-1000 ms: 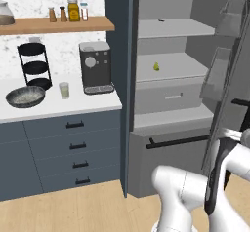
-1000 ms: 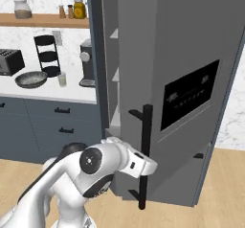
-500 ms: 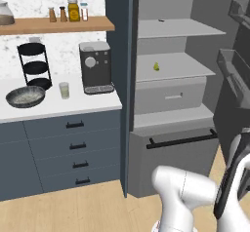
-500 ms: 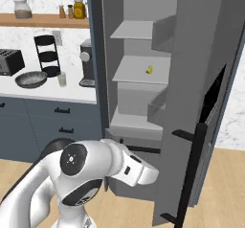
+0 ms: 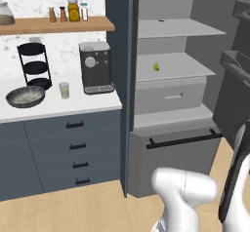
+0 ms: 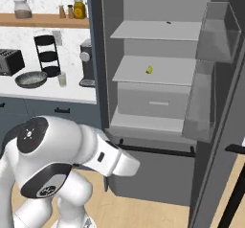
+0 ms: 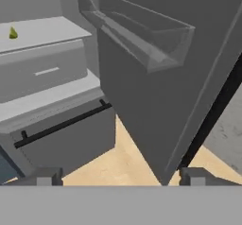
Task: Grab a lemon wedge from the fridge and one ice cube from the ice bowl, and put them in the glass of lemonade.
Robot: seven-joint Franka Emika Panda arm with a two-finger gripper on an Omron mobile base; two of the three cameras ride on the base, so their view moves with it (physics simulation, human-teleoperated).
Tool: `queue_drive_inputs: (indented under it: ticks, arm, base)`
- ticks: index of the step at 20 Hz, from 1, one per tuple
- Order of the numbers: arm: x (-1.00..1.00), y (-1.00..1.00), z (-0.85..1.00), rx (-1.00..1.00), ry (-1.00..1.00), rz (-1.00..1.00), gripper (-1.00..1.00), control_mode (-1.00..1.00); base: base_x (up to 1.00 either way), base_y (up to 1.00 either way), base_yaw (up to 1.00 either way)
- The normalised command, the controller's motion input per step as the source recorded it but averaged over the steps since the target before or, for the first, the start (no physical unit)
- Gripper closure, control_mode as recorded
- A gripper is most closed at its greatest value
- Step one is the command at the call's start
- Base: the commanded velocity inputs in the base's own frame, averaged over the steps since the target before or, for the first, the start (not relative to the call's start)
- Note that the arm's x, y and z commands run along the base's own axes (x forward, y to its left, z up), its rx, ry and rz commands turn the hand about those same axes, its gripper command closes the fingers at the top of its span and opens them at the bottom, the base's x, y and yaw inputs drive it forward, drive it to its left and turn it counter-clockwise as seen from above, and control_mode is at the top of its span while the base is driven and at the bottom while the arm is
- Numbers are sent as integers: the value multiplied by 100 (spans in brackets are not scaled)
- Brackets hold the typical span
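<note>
The fridge [image 5: 120,55] stands with its door [image 6: 225,126] swung wide to the right. A small yellow lemon wedge [image 5: 156,66] lies on the middle shelf, also seen in the right base view [image 6: 150,69] and at the upper left of the hand view [image 7: 12,32]. On the white counter to the left sit the ice bowl [image 5: 25,96] and the glass of lemonade [image 5: 64,89]. My gripper [image 7: 120,176] is open with nothing between its fingertips [image 7: 45,176]. It hangs low in front of the fridge, facing the door's inner side [image 7: 142,101].
A coffee machine [image 5: 96,67] stands by the fridge wall, and a black tiered rack [image 5: 35,66] stands behind the bowl. A toaster [image 6: 10,62] sits further left. Clear door bins [image 6: 210,78] jut out from the open door. A bottom freezer drawer with a black bar handle [image 5: 183,140] sits below the shelves.
The fridge door has swung from about half open to wide open on the right. My gripper has gone from shut at the black door handle to open and clear of it.
</note>
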Motion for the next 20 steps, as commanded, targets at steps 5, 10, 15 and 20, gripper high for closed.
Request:
queue_drive_inputs:
  ticks: [5, 10, 15, 20]
  arm:
    - [16, 98, -26, 8, 0, 5, -100, -100]
    - [47, 100, -35, 18, 0, 21, -100, -100]
    - [41, 100, -30, 15, 0, 33, -100, -100]
    - [13, 81, -51, 6, 0, 25, -100, -100]
  base:
    - [0, 0, 0]
    - [0, 0, 0]
    - [0, 0, 0]
    - [0, 0, 0]
